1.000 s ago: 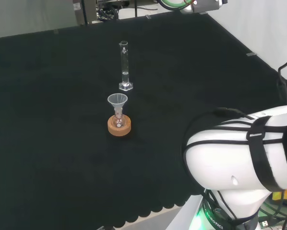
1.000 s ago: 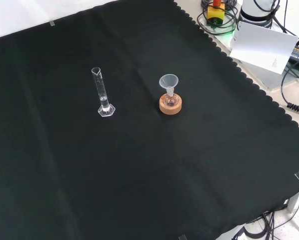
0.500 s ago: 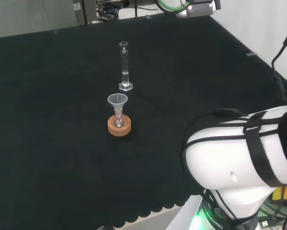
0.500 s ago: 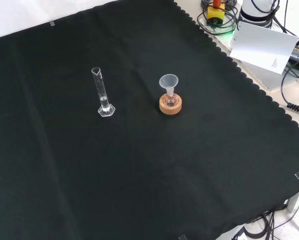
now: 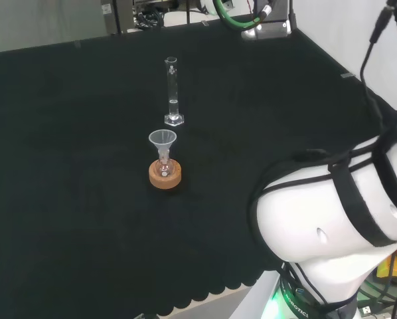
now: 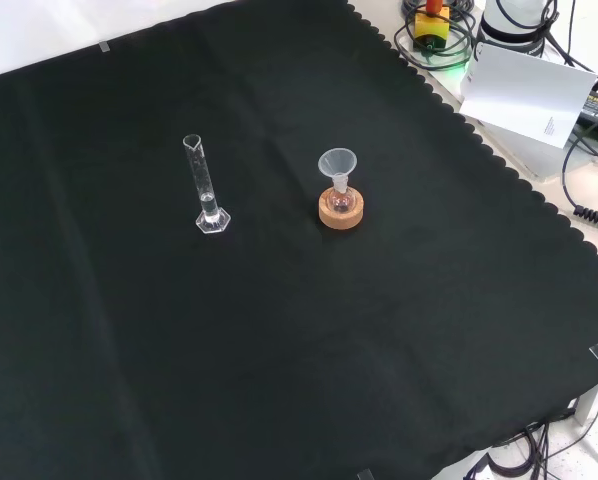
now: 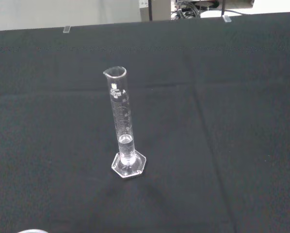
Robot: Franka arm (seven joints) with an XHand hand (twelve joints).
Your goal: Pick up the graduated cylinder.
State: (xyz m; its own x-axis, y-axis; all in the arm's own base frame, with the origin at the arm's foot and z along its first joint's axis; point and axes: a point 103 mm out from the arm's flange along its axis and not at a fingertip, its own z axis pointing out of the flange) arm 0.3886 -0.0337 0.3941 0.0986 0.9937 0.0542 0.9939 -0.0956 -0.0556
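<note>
The graduated cylinder (image 5: 171,90) is a tall, thin, clear tube on a hexagonal foot, upright on the black cloth. A little clear liquid sits at its bottom. In the front view the cylinder (image 6: 205,190) stands left of the middle, with nothing touching it. From the wrist the cylinder (image 7: 122,126) shows whole and some way off, its spout at the top and printed marks down its side.
A small flask with a clear funnel in its neck sits on a cork ring (image 5: 164,174), nearer than the cylinder in the head view and to its right in the front view (image 6: 340,208). The arm's white link (image 5: 331,226) bulks at the head view's lower right. The cloth's scalloped edge (image 6: 499,165) runs along the right.
In the head view the arm's white link has swung upward at the right, and a grey part with green cable has come down at the top edge. Cylinder and flask have not moved.
</note>
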